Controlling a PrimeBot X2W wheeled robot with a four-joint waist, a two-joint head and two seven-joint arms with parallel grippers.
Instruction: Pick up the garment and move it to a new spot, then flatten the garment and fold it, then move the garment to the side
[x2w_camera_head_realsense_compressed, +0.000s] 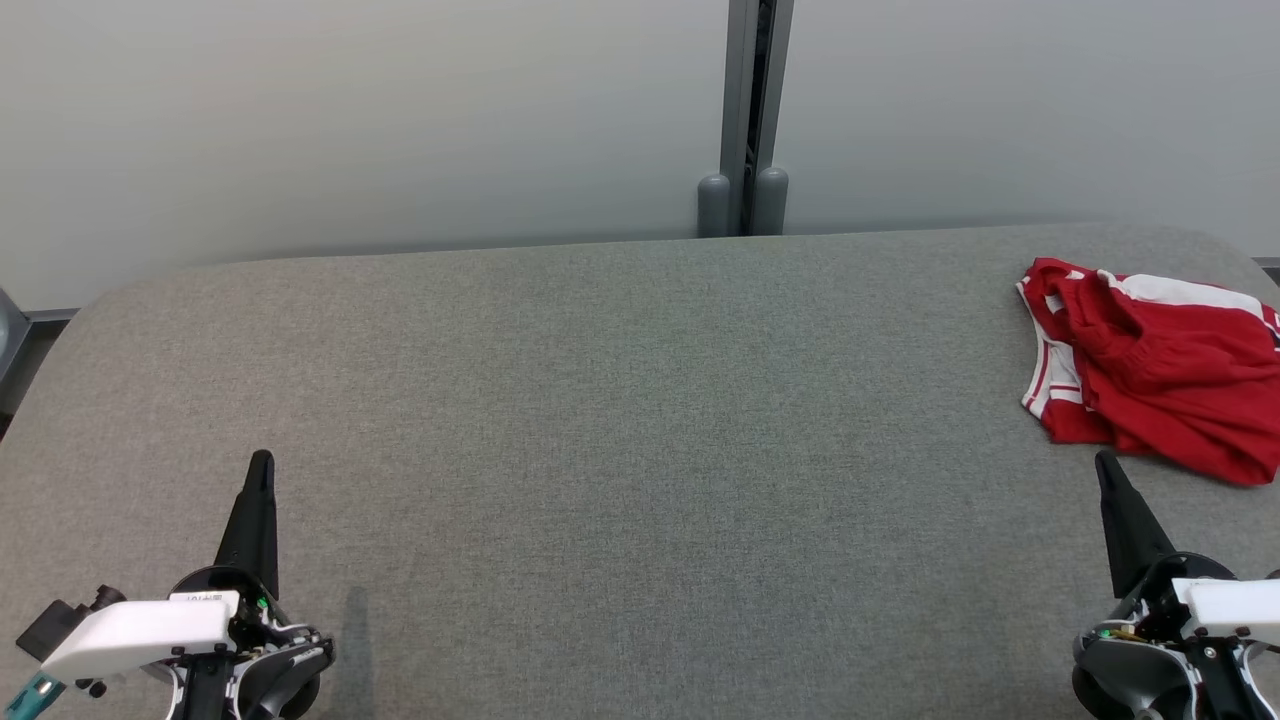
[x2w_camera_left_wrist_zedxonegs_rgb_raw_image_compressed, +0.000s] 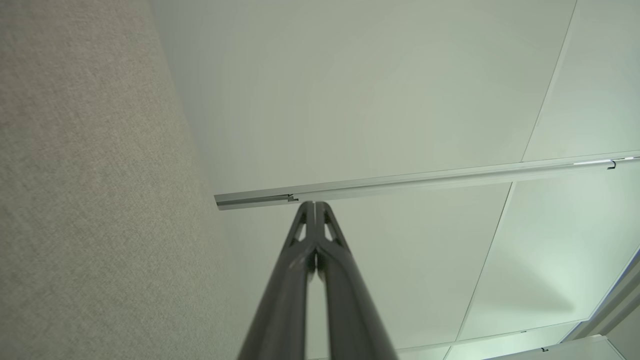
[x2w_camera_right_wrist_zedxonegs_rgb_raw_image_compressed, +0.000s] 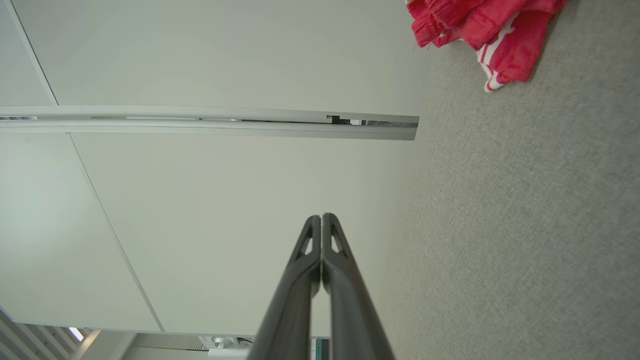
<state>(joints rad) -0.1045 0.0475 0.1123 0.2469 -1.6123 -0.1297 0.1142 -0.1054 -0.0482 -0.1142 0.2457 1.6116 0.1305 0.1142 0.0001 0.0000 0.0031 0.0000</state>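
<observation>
The garment (x2w_camera_head_realsense_compressed: 1160, 365) is a crumpled heap of red cloth with white stripes, lying at the far right of the grey table (x2w_camera_head_realsense_compressed: 620, 400) and running past the picture's right edge. In the right wrist view the garment (x2w_camera_right_wrist_zedxonegs_rgb_raw_image_compressed: 492, 32) sits at the top right. My right gripper (x2w_camera_head_realsense_compressed: 1104, 460) is shut with nothing in it, its tip just short of the heap's near edge; its fingertips (x2w_camera_right_wrist_zedxonegs_rgb_raw_image_compressed: 321, 218) are pressed together. My left gripper (x2w_camera_head_realsense_compressed: 262, 458) stands shut and holds nothing at the lower left, far from the cloth. Its fingers (x2w_camera_left_wrist_zedxonegs_rgb_raw_image_compressed: 313, 204) meet at the tip.
A pale partition wall rises behind the table, split by a grey metal post (x2w_camera_head_realsense_compressed: 745, 120). The table has rounded far corners, and its left edge drops away at the far left (x2w_camera_head_realsense_compressed: 40, 330). Between the two grippers stretches bare grey fabric.
</observation>
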